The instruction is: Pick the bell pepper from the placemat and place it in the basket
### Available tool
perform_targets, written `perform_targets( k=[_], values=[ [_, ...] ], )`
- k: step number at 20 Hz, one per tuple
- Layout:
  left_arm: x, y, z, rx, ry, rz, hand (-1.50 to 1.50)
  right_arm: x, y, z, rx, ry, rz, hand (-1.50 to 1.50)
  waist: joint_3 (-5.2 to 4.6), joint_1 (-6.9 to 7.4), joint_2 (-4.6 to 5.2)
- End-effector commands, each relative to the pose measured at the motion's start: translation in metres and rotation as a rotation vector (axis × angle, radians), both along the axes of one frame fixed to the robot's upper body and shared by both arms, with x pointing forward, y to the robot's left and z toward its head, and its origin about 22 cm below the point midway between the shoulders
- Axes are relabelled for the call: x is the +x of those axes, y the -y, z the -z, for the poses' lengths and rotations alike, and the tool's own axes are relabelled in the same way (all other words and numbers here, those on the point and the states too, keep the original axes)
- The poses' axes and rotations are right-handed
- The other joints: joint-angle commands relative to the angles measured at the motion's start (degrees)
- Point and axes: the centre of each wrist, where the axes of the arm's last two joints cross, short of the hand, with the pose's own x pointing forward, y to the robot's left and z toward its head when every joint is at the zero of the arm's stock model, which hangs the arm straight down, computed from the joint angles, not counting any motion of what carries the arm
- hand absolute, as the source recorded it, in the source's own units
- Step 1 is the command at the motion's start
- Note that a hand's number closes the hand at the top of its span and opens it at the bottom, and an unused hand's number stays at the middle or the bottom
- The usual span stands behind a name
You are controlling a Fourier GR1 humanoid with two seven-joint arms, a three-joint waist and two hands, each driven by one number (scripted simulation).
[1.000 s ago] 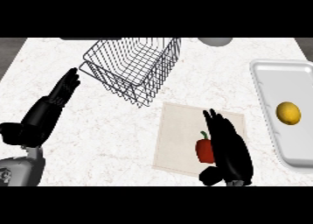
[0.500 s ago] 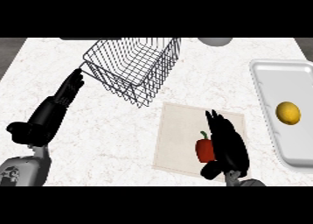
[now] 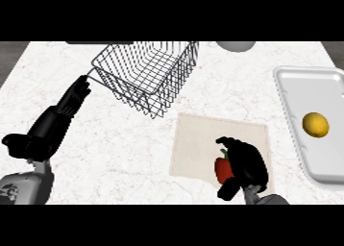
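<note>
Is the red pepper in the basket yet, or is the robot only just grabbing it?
Only just grabbing. The right robot hand has curled its fingers round the red bell pepper, which sits on the beige cloth placemat. Nothing is done yet: the wire mesh basket holds no pepper. Left to do: lift it, carry it over and drop it in. The left robot hand is open beside the basket.

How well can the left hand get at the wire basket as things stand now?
Probably yes: the left hand lies straight, its fingertips beside the basket rim, with only bare counter between them.
</note>
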Motion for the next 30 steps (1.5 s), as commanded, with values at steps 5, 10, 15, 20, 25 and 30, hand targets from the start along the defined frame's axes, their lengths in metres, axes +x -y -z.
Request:
perform_targets(
  k=[5,10,15,20,25,30],
  values=[
    [0.007,0.013,0.009,-0.009,0.003,0.001,0.00,-0.020,0.005,0.015,-0.050,-0.017,-0.054,1.50,0.34,-0.20,0.37],
    [-0.001,0.006,0.009,0.003,0.003,0.003,0.00,-0.002,-0.023,0.011,-0.163,0.018,-0.155,1.50,0.35,0.26,0.37],
    [0.015,0.023,-0.001,-0.003,0.026,0.105,0.00,0.003,-0.103,-0.026,-0.136,0.103,-0.052,1.50,0.40,5.89,1.50],
    [0.017,0.036,-0.001,-0.006,0.027,0.149,0.00,0.014,-0.123,-0.044,-0.136,0.189,0.022,1.50,0.34,9.41,1.92],
    [0.020,0.046,-0.003,-0.002,0.030,0.186,0.00,0.026,-0.135,-0.071,0.030,0.262,0.106,1.50,0.52,11.35,2.09],
    [0.024,0.050,-0.006,0.001,0.032,0.200,0.00,0.030,-0.148,-0.119,0.273,0.469,0.120,1.50,0.54,11.61,1.25]
  ],
)
